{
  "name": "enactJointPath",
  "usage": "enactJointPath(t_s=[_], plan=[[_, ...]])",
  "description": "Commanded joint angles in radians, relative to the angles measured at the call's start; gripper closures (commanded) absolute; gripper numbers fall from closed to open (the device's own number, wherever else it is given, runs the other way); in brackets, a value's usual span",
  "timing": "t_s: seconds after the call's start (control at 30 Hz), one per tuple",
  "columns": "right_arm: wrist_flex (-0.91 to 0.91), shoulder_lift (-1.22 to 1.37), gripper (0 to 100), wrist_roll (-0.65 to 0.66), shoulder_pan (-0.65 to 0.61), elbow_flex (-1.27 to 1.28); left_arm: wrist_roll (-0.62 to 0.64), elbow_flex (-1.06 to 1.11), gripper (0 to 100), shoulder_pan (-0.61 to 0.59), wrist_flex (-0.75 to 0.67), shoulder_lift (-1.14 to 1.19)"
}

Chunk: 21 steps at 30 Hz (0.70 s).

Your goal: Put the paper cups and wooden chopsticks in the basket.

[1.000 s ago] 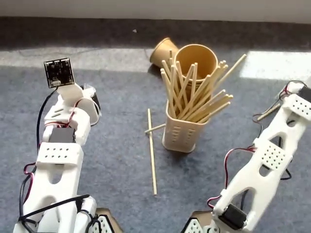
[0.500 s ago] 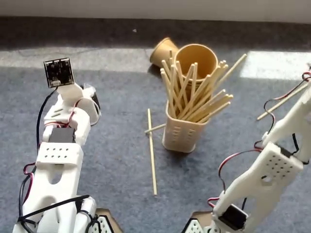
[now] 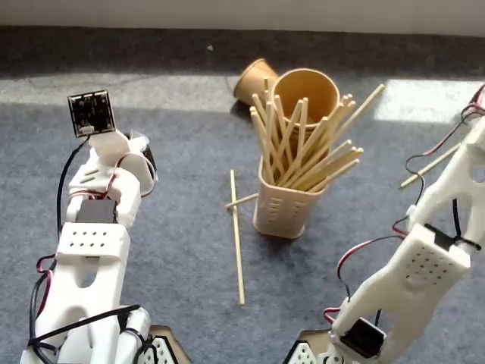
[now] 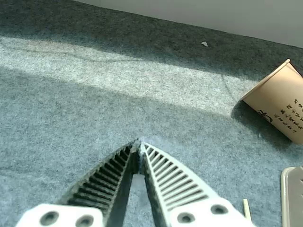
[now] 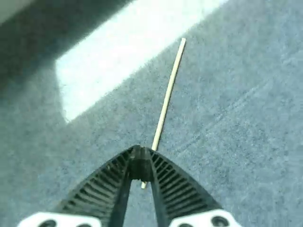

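**Markings.** Dark print runs down the side of the tipped paper cup (image 4: 277, 109) (I leave it unread). The basket (image 3: 282, 211) has rows of small slots in its wall. I see no other writing.

**Left gripper** (image 4: 138, 144). The ribbed fingers are pressed together with nothing between them, low over the grey carpet (image 3: 178, 250). The tipped cup lies ahead of it and off to its right, well apart, mouth turned away from the basket.

**Right gripper** (image 5: 140, 153). The fingers are closed, holding nothing, above one wooden chopstick (image 5: 166, 99) near its end. A short stub shows behind the fingertips. The rest of the stick runs forward toward a sunlit patch (image 5: 128, 47).

**Basket and contents.** The basket sits to the left of the right gripper, well apart, between the two arms. It holds a fanned bundle of chopsticks (image 3: 303, 155), and an upright paper cup stands behind it. The tipped cup is touching, or just beside, the upright cup's far side.

**Loose items.** A long chopstick (image 3: 238, 250) lies on the carpet between the left arm (image 3: 95, 243) and the basket. A short piece (image 3: 241, 201) crosses it and reaches the basket's wall.

**Room and edges.**
- Bare carpet spreads ahead of the left gripper up to the tipped cup, with a small white speck (image 4: 204, 44) farther off.
- Beyond the cups are a dark strip and a pale wall (image 3: 227, 11).
- The right arm (image 3: 424, 265) stands by the scene's right edge, with wires looping off it.
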Motion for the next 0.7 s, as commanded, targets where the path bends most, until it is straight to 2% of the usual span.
enactJointPath(t_s=[0.0,0.27,0.47,0.67], plan=[[-0.145,0.097,98.8,0.009,0.027,0.053,0.005,-0.005,99,0.019,-0.011,-0.004],[-0.165,0.252,98.1,0.015,0.027,-0.018,0.003,0.028,99,0.085,-0.018,-0.008],[-0.173,0.325,84.1,0.017,0.03,-0.021,0.003,0.028,99,0.087,-0.018,-0.01],[-0.203,0.364,83.5,0.017,0.021,-0.021,0.003,0.03,99,0.087,-0.018,-0.01]])
